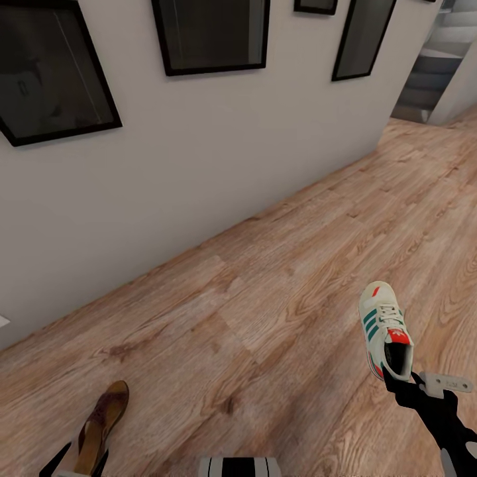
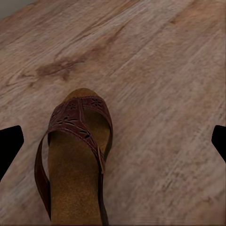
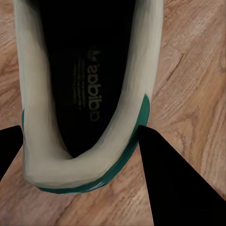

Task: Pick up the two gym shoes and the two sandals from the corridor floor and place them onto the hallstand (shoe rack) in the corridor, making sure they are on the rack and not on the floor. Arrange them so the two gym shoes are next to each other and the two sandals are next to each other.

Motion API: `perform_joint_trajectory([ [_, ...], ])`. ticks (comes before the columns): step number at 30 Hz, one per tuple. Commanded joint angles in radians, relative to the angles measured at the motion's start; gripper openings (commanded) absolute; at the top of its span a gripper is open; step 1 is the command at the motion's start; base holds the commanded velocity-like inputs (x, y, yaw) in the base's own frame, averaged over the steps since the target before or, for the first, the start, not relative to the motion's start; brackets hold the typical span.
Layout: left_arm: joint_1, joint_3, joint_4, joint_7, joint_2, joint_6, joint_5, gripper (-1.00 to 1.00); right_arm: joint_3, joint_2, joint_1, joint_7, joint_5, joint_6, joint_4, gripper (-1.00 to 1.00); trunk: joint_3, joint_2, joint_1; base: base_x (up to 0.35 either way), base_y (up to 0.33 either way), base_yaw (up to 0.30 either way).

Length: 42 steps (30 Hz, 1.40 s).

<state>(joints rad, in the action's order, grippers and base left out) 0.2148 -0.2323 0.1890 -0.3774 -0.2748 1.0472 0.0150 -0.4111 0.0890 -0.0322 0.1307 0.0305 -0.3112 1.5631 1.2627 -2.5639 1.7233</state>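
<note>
one gym shoe [image 1: 385, 329] counted, cream-white with green stripes; the right wrist view shows its heel opening [image 3: 89, 84] close up, same shoe.

one sandal [image 1: 101, 417] counted, maroon-brown with a tan footbed; seen again in the left wrist view [image 2: 75, 160], same sandal.

two grippers: the right gripper [image 1: 404, 379] at the shoe's heel, the left gripper [image 1: 73, 464] at the sandal, partly cut off by the frame edge.

four black picture frames on the wall: one large [image 1: 46, 66], one middle [image 1: 212, 33], one small [image 1: 317, 6], one narrow [image 1: 361, 40].

one staircase [image 1: 430, 66], step count unclear.

one wood floor [image 1: 285, 285].
</note>
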Motion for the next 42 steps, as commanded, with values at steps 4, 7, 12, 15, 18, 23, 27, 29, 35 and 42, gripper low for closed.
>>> perform_joint_trajectory([
  [4, 0.0, -0.001, 0.0, 0.0, 0.0, 0.0, 0.0, 1.0, 0.0, 0.0, 0.0, -0.002, -0.001, 0.0, 0.0, -1.0, 0.006, 0.0, 0.0, 0.0, 0.0, 0.0],
  [7, 0.0, -0.001, 0.0, 0.0, 0.0, 0.0, 0.0, 1.0, 0.0, 0.0, 0.0, -0.002, -0.001, 0.0, 0.0, -1.0, 0.011, 0.0, 0.0, 0.0, 0.0, 0.0],
  [12, 0.0, -0.001, 0.0, 0.001, 0.001, 0.0, 0.0, 1.0, -0.001, 0.001, 0.0, -0.002, -0.002, 0.0, -0.004, -1.0, 0.019, 0.0, 0.0, 0.0, 0.0, 0.0],
  [15, 0.0, -0.001, 0.0, 0.001, 0.002, 0.0, 0.001, 1.0, -0.002, 0.001, 0.0, -0.002, -0.002, 0.001, -0.013, -1.0, 0.024, 0.0, 0.0, 0.0, 0.0, 0.0],
  [18, 0.0, 0.0, 0.0, 0.001, 0.003, 0.0, 0.001, 1.0, -0.003, 0.001, -0.001, -0.002, -0.002, 0.001, -0.023, -1.0, 0.028, 0.0, 0.0, 0.0, 0.0, 0.0],
  [23, 0.0, 0.004, 0.001, 0.001, 0.005, 0.0, 0.002, 1.0, -0.005, 0.001, -0.001, -0.002, -0.002, 0.001, -0.033, -1.0, 0.036, 0.0, 0.0, 0.0, 0.0, 0.0],
  [27, 0.004, 0.003, 0.003, 0.001, 0.003, 0.0, 0.002, 1.0, -0.005, 0.001, -0.001, -0.002, -0.002, 0.001, -0.036, -1.0, 0.042, 0.0, 0.0, 0.0, 0.0, 0.0],
  [29, 0.009, 0.002, 0.005, -0.001, -0.001, 0.0, 0.005, 1.0, -0.004, 0.001, -0.001, -0.002, -0.001, 0.001, -0.038, -1.0, 0.044, 0.0, 0.0, 0.0, 0.0, 0.0],
  [35, 0.028, 0.001, 0.009, -0.051, -0.02, -0.032, 0.046, 1.0, -0.003, 0.002, -0.002, -0.002, -0.002, 0.004, -0.039, -1.0, 0.048, 0.0, 0.0, 0.0, 0.0, 0.0],
  [42, 0.05, -0.008, 0.014, -0.28, -0.051, -0.109, 0.24, 1.0, -0.002, 0.001, -0.002, -0.001, -0.003, 0.024, -0.04, -1.0, 0.049, 0.0, 0.0, 0.0, 0.0, 0.0],
])
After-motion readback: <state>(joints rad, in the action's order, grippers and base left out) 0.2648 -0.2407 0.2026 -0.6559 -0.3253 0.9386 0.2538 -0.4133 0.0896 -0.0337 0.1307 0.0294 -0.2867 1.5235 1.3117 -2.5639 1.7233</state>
